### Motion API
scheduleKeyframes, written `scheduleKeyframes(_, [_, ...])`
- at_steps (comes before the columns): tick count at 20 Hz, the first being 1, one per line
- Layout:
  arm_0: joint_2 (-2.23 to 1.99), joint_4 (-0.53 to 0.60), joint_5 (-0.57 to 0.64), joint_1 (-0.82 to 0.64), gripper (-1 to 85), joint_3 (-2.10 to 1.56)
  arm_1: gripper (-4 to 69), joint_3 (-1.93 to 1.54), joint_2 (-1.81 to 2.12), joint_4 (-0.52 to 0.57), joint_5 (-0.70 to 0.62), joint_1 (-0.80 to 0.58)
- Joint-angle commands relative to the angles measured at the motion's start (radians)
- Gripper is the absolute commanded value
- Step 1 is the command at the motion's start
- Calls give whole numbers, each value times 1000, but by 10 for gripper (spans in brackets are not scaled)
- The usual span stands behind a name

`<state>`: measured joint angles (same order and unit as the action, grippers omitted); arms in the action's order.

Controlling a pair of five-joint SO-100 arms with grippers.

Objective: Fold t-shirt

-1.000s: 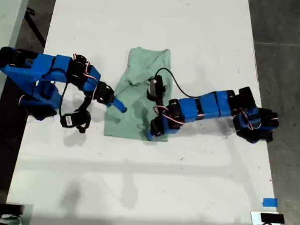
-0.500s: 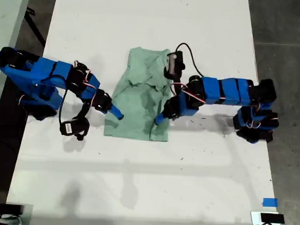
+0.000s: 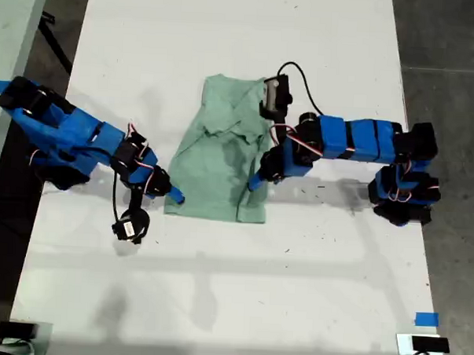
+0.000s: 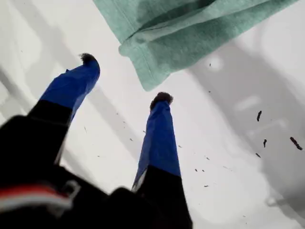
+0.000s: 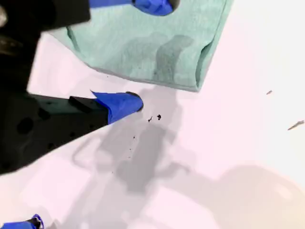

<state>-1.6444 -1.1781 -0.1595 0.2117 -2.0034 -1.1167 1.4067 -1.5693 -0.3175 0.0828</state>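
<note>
1. State. The shirt lies partly folded at the middle of the table, wrinkled, with loose layers along the edge toward the exterior view's right.
2. My first gripper stands spread with nothing between its jaws. Both fingers are over bare table, just short of the shirt's corner. In the exterior view it sits just beside the lower-right side.
3. My second gripper is also spread and empty. It straddles the shirt's edge, one finger over cloth and one over table. In the exterior view it is at the shirt's lower-left corner.
4. Risk – missed pinch. The first gripper's fingers are apart from the cloth, so closing here likely catches nothing.
5. Risk – partial grab. The corner shows stacked layers (a folded hem is visible). A shallow pinch may lift only the top layer and undo the fold.
6. Risk – drag. If one finger presses cloth while the arm travels, the shirt may slide and bunch.
7. Risk – uneven lift. Two grips at unequal heights would probably skew the next fold.
</note>
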Motion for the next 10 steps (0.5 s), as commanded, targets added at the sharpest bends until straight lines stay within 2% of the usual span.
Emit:
scheduleKeyframes(1, [11,146,-25,3,310,-43,262,-3,67,15,-15,-9])
scheduleKeyframes(5, [155,348,-80,21,242,-75,259,-32,71,5,-12,6])
scheduleKeyframes(8, [124,328,-137,21,7,-94,257,-46,72,8,-2,18])
scheduleKeyframes(10, [74,281,-144,12,0,-106,257,-60,72,21,-2,17])
